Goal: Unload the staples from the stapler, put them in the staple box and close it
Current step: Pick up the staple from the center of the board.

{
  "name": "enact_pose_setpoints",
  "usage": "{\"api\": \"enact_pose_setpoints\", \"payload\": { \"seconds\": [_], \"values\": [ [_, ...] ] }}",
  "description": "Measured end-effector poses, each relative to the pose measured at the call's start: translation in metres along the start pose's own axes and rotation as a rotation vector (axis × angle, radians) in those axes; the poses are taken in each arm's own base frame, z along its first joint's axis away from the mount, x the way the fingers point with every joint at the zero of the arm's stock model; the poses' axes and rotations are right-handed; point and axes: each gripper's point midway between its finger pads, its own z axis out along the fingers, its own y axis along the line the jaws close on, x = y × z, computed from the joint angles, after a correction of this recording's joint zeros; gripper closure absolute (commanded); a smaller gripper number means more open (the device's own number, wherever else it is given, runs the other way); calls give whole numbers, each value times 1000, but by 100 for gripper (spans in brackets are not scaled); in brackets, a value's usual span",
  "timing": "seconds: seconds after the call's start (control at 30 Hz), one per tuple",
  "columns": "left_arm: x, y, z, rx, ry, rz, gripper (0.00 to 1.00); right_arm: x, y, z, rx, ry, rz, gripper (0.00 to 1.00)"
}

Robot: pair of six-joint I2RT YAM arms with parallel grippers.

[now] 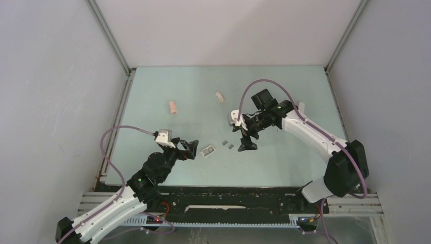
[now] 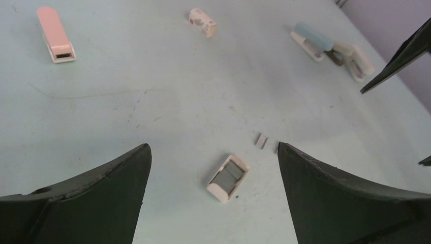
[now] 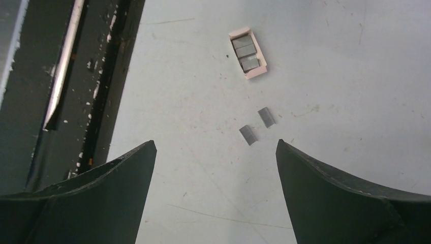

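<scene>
left gripper wide open, holding nothing, small white box of grey strips right between its fingers, two loose staples just past it on the table — right gripper gaping too, empty, right beside them — pink stapler way back

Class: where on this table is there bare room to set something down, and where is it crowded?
Bare: far strip behind pink stapler and white stapler. Crowded: between left pincer and right pincer, where staples and their box lie.

Two staples lie on the table between a small white box and the right hand.
</scene>
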Motion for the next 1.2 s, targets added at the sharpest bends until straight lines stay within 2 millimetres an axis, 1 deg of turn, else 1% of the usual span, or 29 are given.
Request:
{"api": "enact_pose_setpoints", "payload": {
  "seconds": [0.1,0.17,0.3,0.5,0.63,0.9,1.2],
  "values": [
    [16,10,2,-19,11,47,0,9,-9,8,-19,29,-19,8],
    [22,15,3,-29,17,66,0,14,-18,13,-25,46,-25,12],
    [25,18,4,-34,8,81,0,22,-32,22,-35,68,-18,18],
    [21,18,4,-30,-26,68,0,38,-32,35,-57,116,17,26],
    [23,19,6,-37,-22,71,0,46,-31,41,-63,150,36,31],
    [38,25,10,-66,35,101,0,51,-34,46,-50,181,44,35],
    [34,25,10,-68,18,93,0,58,-36,56,-47,216,47,41]
  ]
}}
